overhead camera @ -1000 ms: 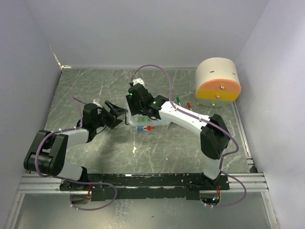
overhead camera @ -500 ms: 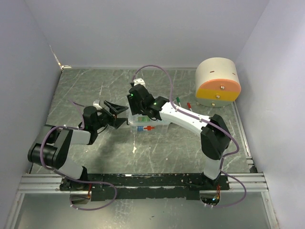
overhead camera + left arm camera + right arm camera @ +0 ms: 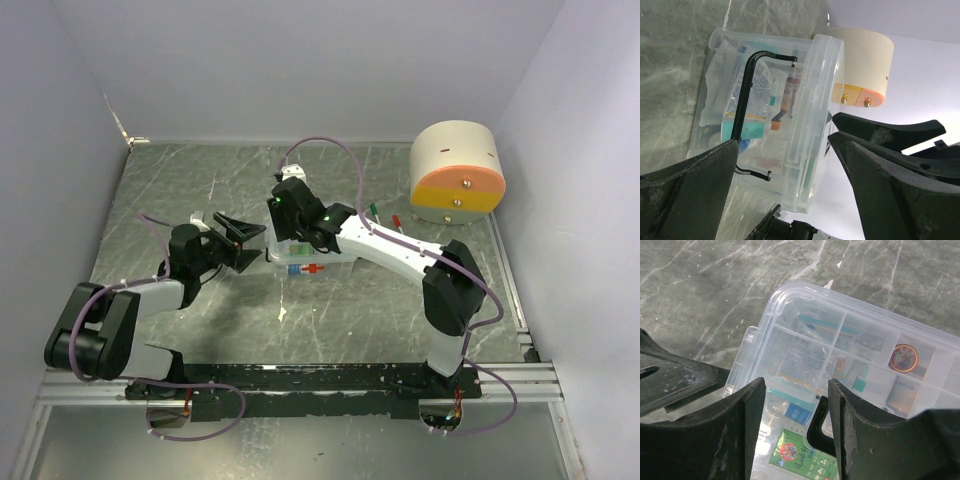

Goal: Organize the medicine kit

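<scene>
medicine kit [image 3: 790, 292] looks light, stiff, slippery; best taken by its black handle [image 3: 742, 100]. left claw [image 3: 248, 240] released; right claw [image 3: 796, 390] unclear.

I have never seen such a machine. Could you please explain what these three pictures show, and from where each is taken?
Two robot arms are bolted to a table. The wide picture looks down from above and behind them. The other two come from a camera on each wrist, so the big black shapes at the bottom are that arm's own fingers. On the table stand a clear medicine kit and a round cream and orange drum. The left gripper is open beside the kit; the right gripper is open above it. Nothing seems held.
</scene>
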Action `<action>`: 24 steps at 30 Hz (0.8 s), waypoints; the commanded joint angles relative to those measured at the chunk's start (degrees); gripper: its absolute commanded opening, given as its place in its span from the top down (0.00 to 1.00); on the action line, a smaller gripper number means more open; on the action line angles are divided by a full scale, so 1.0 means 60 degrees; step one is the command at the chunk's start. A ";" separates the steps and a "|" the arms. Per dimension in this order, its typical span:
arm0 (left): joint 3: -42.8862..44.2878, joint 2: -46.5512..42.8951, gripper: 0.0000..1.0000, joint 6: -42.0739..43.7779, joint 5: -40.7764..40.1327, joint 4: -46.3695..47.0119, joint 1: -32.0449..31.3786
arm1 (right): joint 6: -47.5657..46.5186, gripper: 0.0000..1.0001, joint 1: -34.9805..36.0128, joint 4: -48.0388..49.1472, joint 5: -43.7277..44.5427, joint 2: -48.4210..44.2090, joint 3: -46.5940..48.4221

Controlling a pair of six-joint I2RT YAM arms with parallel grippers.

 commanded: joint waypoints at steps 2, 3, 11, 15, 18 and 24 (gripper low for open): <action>-0.0088 -0.0747 0.01 0.0100 -0.0597 -0.1193 0.0054 | 0.0253 0.47 0.0026 -0.0777 -0.0329 0.0084 -0.0409; -0.0160 -0.0773 0.02 -0.0137 -0.0568 -0.1034 0.0052 | 0.0260 0.47 0.0028 -0.0769 -0.0334 0.0076 -0.0418; -0.1158 -0.1546 0.05 -0.2432 -0.1238 -0.0349 -0.0036 | 0.0298 0.47 0.0022 -0.0691 -0.0444 0.0117 -0.0396; -0.1029 -0.2267 0.11 -0.2733 -0.1865 -0.1670 -0.0123 | 0.0329 0.48 0.0031 -0.0697 -0.0453 0.0144 -0.0381; -0.0493 -0.2588 0.22 -0.2045 -0.2462 -0.3485 -0.0124 | 0.0347 0.48 0.0032 -0.0651 -0.0468 0.0134 -0.0428; 0.0223 -0.1521 0.42 -0.0202 -0.1814 -0.3277 -0.0123 | 0.0337 0.49 0.0030 -0.0617 -0.0482 0.0120 -0.0494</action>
